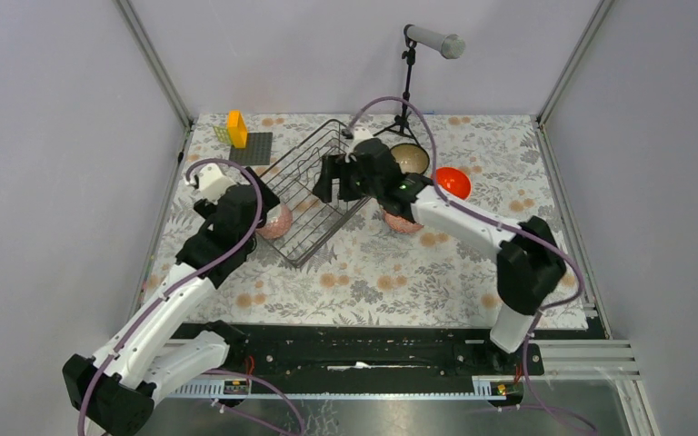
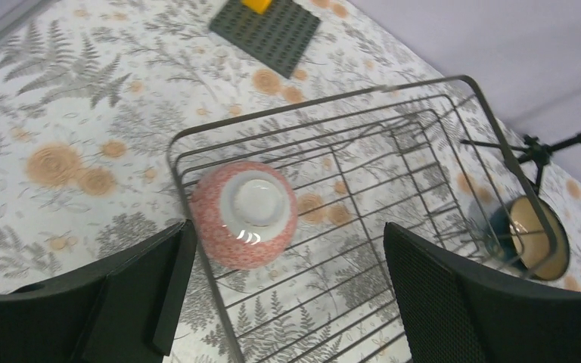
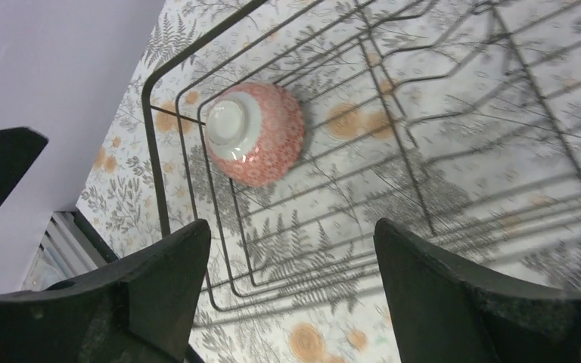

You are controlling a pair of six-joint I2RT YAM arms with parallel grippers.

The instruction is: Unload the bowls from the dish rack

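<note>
Pink speckled bowl (image 2: 243, 214), upturned, inside dish rack (image 2: 378, 91)

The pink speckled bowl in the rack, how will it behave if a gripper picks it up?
The pink speckled bowl looks rigid and glossy, probably glazed ceramic, so its rounded sides may slip in a pinch. It lies foot up in a corner of the dish rack, so if pushed it would likely catch on wires rather than roll. Dropped, it could chip.

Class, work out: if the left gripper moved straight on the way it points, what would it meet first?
Probably the pink speckled bowl, upturned in the dish rack; depth is unclear.
</note>
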